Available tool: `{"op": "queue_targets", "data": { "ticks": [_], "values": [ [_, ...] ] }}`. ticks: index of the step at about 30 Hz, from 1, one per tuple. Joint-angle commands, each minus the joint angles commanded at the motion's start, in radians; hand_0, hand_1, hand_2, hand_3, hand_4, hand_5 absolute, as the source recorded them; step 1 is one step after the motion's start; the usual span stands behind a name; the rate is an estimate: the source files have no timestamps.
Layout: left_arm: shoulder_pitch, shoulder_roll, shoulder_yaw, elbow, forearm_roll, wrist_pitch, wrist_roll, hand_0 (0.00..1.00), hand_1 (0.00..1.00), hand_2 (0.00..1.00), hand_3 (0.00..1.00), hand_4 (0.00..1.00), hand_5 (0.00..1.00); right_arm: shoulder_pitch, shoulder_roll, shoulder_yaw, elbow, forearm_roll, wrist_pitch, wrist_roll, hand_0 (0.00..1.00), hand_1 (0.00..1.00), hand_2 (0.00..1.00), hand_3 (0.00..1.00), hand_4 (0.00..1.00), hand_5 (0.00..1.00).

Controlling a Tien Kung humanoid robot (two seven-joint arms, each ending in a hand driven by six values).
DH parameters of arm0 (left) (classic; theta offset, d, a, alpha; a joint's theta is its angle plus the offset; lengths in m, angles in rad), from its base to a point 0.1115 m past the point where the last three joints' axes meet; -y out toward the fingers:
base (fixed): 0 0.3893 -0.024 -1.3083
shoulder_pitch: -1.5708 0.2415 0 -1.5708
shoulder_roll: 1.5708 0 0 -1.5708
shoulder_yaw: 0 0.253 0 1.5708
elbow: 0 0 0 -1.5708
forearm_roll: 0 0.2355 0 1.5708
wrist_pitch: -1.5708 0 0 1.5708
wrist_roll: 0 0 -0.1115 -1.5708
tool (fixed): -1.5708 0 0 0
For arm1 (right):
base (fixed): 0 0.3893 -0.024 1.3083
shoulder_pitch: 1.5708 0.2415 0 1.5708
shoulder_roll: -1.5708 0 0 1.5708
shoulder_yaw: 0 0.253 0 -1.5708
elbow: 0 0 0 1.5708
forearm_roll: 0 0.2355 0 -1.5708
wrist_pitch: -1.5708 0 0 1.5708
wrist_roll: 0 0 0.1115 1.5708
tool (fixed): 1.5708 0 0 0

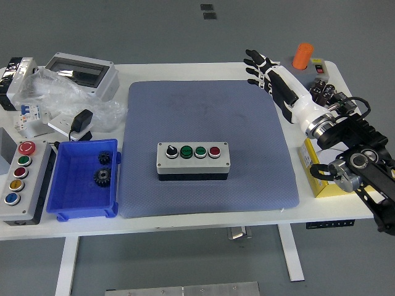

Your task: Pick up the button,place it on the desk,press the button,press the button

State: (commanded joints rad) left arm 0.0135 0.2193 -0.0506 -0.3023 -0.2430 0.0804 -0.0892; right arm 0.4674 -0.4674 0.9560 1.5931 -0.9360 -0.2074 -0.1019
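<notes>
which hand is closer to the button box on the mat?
Right. The right hand hovers open over the mat's far right corner, up-right of the button box. The left hand isn't in view.

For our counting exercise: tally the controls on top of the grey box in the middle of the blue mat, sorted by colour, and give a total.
On the grey button box:
Black selector knob: 1
Green buttons: 2
Red button: 1
Total: 4
</notes>
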Motion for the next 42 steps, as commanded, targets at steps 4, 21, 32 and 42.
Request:
{"op": "queue_targets", "data": {
  "ticks": [4, 21, 32, 42],
  "values": [
    [-0.001, 0.0, -0.001, 0.0, 0.002, 0.0, 0.0, 0.657, 0.652, 0.604, 0.586, 0.61, 0.176, -0.012, 0.004, 0.012, 0.003, 0.02, -0.049, 0.024, 0.935, 0.942, 0.998, 0.998, 0.998, 0.998],
    [0.001, -0.002, -0.006, 0.001, 0.004, 0.003, -0.003, 0.657, 0.653, 0.603, 0.586, 0.609, 0.177, -0.041, 0.009, 0.05, 0.006, -0.018, -0.041, 0.029, 0.449, 0.382, 0.313, 0.72, 0.93, 0.448],
    [0.002, -0.003, -0.005, 0.001, 0.003, 0.004, -0.004, 0.657, 0.654, 0.605, 0.584, 0.609, 0.177, -0.043, 0.005, 0.059, -0.001, -0.009, -0.018, 0.025, 0.432, 0.337, 0.28, 0.82, 0.935, 0.433],
    [0.003, -0.004, -0.006, 0.001, 0.003, 0.006, -0.006, 0.658, 0.656, 0.604, 0.584, 0.609, 0.179, -0.044, 0.004, 0.061, -0.011, 0.001, -0.002, 0.01, 0.429, 0.298, 0.266, 0.998, 0.998, 0.814]
  ]
}}
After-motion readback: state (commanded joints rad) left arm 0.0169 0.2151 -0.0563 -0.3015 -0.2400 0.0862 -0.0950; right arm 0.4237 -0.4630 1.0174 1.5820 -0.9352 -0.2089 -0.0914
